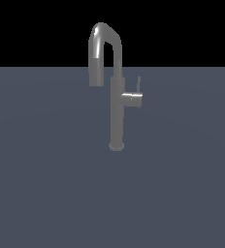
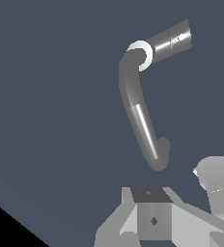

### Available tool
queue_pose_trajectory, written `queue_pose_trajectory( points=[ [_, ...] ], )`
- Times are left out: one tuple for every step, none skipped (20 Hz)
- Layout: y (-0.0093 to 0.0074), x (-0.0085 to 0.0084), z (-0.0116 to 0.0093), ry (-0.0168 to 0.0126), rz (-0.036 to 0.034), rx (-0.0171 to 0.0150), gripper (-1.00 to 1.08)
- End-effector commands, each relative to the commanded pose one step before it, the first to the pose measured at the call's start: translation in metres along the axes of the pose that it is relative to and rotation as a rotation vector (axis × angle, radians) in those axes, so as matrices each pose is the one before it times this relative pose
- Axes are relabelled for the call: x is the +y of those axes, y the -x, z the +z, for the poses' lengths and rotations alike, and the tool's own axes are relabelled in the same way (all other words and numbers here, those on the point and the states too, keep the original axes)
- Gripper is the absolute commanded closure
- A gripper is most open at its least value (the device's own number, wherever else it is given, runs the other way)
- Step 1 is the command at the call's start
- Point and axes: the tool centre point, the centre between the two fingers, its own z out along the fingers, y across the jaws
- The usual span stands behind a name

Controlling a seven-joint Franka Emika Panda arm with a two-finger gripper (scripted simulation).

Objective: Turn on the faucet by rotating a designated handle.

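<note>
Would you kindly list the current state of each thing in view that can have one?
faucet: upright on its round base, spout arched over and turned down, no water showing.
handle: juts toward the exterior view's right, thin lever pointing up, untouched.
gripper: above the faucet, touching nothing; open or shut cannot be told.

You are looking at a simulator's bare test scene, not a furnished room. The ground is a flat, even slate-blue surface point(image 1: 46, 193) with no texture, seams or edges, and above its straight horizon the backdrop is plain black. The only fixture is a grey metal faucet point(image 1: 116, 116), standing by its round base directly on that surface, with no sink, basin or cabinetry around it. Its shading is smooth and rendered, with simple highlights. From the wrist view you see the same uniform blue under the faucet, with a black wedge at one corner.
</note>
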Motion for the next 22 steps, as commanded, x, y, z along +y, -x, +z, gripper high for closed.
queue_pose_trajectory(
  points=[
    [-0.01742,-0.00011,-0.00026,-0.0587,0.05929,-0.04407,1.08],
    [-0.00678,-0.00009,-0.00007,-0.02307,0.02331,-0.01741,1.08],
    [-0.00675,-0.00009,-0.00007,-0.023,0.02322,-0.01736,1.08],
    [-0.00672,-0.00008,-0.00007,-0.02295,0.02315,-0.01732,1.08],
    [-0.0067,-0.00008,-0.00007,-0.02293,0.02311,-0.01731,1.08],
    [-0.00669,-0.00007,-0.00007,-0.02293,0.0231,-0.01731,1.08],
    [-0.00669,-0.00007,-0.00007,-0.02295,0.02311,-0.01733,1.08],
    [-0.00669,-0.00007,-0.00007,-0.02299,0.02315,-0.01736,1.08],
    [-0.0067,-0.00006,-0.00007,-0.02304,0.02321,-0.01741,1.08],
    [-0.00672,-0.00006,-0.00006,-0.02312,0.02329,-0.01747,1.08],
    [-0.00674,-0.00005,-0.00006,-0.02322,0.0234,-0.01754,1.08],
    [-0.00676,-0.00005,-0.00005,-0.02332,0.02351,-0.01762,1.08],
    [-0.00679,-0.00004,-0.00004,-0.02343,0.02364,-0.01771,1.08],
    [-0.00682,-0.00004,-0.00003,-0.02356,0.02379,-0.01781,1.08],
    [-0.00686,-0.00003,-0.00002,-0.02369,0.02394,-0.01791,1.08],
    [-0.00689,-0.00003,-0.00001,-0.02383,0.0241,-0.01802,1.08],
    [-0.00693,-0.00002,0.00001,-0.02397,0.02427,-0.01812,1.08],
    [-0.00697,-0.00001,0.00003,-0.02411,0.02444,-0.01823,1.08],
    [-0.00701,0.0,0.00005,-0.02425,0.0246,-0.01833,1.08],
    [-0.00705,0.00001,0.00007,-0.02439,0.02477,-0.01844,1.08],
    [-0.00709,0.00002,0.00009,-0.02451,0.02492,-0.01853,1.08],
    [-0.00712,0.00003,0.00012,-0.02463,0.02507,-0.01862,1.08]
  ],
)
